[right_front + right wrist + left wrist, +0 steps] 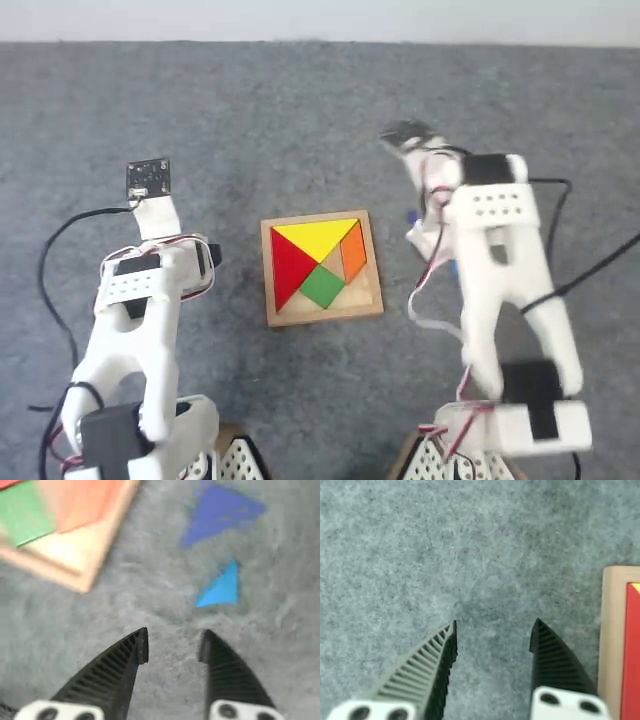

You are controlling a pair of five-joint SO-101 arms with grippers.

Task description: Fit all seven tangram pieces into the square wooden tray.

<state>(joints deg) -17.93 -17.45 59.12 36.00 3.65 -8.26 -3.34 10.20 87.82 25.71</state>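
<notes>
Status: approx 4 of 7 in, judging from the layout.

In tray [362, 296]: yellow tri [315, 238] along the far edge, red tri [287, 270] on the L side, green sq [322, 287] at the centre-near part, orange piece [353, 252] on the R side. There's a small tan tri [328, 263] between them. It looks like bare floor, but can't confirm. The near-R corner of the tray is open wood.

Left to do: dk blue tri [220, 512] and lt blue tri [222, 587], plus one not in view. Both blues lie flat on the carpet [250, 120] outside the tray, off its R side, near each other but not touching. My guess is the open corner takes these two.

Grippers:
- R gripper [174, 632]: fingers apart, nothing held. It hangs over the carpet near the lt blue tri, no contact.
- L gripper [492, 625]: fingers apart, empty, over bare carpet just beside the tray's L rim.

Materials:
- Tray is pale unfinished wood, square, with a raised rim and shallow recess.
- Pieces are thin flat wood, painted in solid matte colours, with sharp straight edges. They're low profile, so prob hard to pinch off the pile.
- Carpet is grey, short fuzzy nap, soft, so a piece may sink in slightly.
- Fingers are black plastic, ribbed inner faces, tapering to points.
</notes>
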